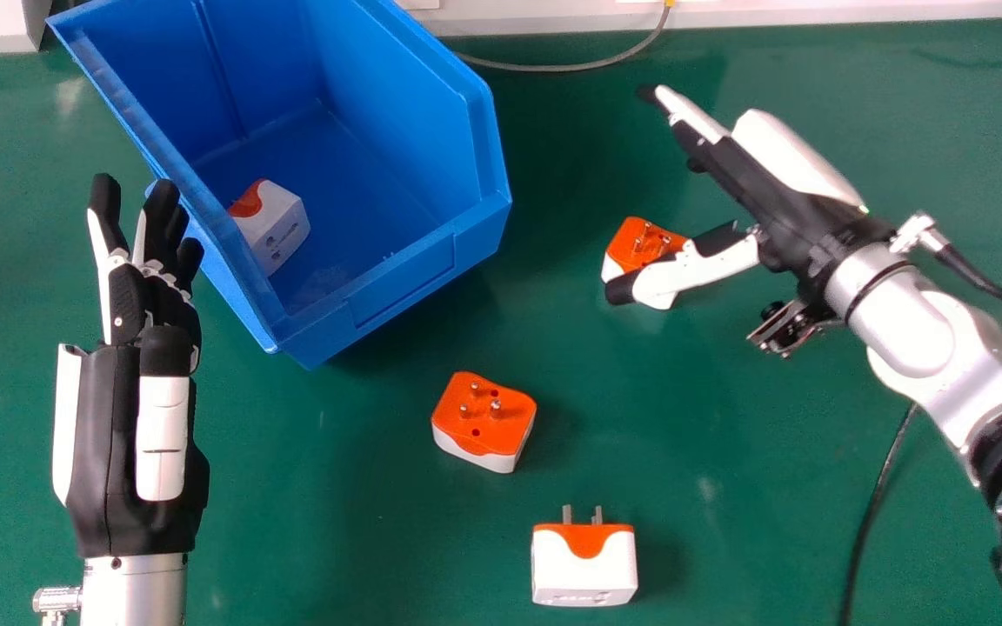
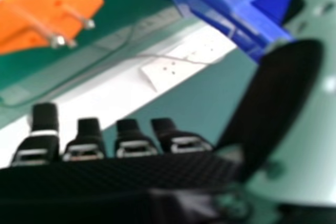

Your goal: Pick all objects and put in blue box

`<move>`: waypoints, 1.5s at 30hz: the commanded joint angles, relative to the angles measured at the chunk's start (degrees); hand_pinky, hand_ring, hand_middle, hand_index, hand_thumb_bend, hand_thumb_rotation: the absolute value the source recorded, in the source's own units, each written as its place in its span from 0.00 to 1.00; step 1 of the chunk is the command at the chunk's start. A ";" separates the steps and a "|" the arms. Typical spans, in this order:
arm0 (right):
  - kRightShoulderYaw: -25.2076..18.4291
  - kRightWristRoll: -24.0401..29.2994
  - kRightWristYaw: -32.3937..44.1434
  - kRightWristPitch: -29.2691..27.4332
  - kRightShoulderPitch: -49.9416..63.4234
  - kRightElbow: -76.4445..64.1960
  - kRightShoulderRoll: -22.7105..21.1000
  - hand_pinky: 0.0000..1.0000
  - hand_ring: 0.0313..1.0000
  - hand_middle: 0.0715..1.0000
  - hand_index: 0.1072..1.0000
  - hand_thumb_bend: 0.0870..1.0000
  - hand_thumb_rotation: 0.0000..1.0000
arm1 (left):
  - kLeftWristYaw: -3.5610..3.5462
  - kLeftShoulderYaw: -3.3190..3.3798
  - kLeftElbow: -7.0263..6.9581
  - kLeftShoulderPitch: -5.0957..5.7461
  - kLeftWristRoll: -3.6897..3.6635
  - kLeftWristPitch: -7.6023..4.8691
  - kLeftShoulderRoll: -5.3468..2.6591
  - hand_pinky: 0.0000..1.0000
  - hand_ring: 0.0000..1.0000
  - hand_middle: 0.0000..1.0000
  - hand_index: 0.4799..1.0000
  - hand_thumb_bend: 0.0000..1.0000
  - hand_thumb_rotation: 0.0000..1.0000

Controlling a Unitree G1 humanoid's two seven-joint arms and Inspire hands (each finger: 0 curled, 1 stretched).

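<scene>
trouble could start right of centre, in the upper half of the frame, where the right hand slants in with its fingers straight and nothing gripped. its outstretched thumb crosses over the near plug adapter, though i can't tell whether it touches. if the thumb sweeps in before the fingers come round the far side, the adapter would probably skid or spin across the green table rather than be caught. the right hand view has its orange face and metal pins apart from the fingertips, so closing now would likely catch air. the pins could be a nuisance too: a pinch landing on them gives little to hold, and the block might twist out on the way over.

at upper left, the blue box already holds one white-and-orange adapter, lying against the wall nearest the left hand. that hand's fingers are extended and empty, their tips overlapping the box's edge in the picture; if it drifted right it could nudge the box and spoil the aim of a drop. a release made too low might clip the front wall.

the middle adapter and the bottom adapter wait on the table; a low, careless forearm could knock either when the hand goes for them.
</scene>
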 commanded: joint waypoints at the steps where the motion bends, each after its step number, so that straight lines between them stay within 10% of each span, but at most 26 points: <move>1: 0.71 -0.56 -0.58 0.30 -2.22 -0.20 0.09 0.89 0.99 1.00 0.99 1.00 0.41 | -0.26 0.39 -0.51 0.06 -0.45 -1.27 0.06 1.00 1.00 0.99 0.94 0.78 0.91; 45: 8.74 -8.29 -4.39 3.78 -1.58 0.77 -2.14 0.75 0.93 1.00 0.99 1.00 0.33 | -1.57 0.89 0.01 -0.64 -1.02 -1.23 0.43 1.00 1.00 0.99 0.94 0.76 0.91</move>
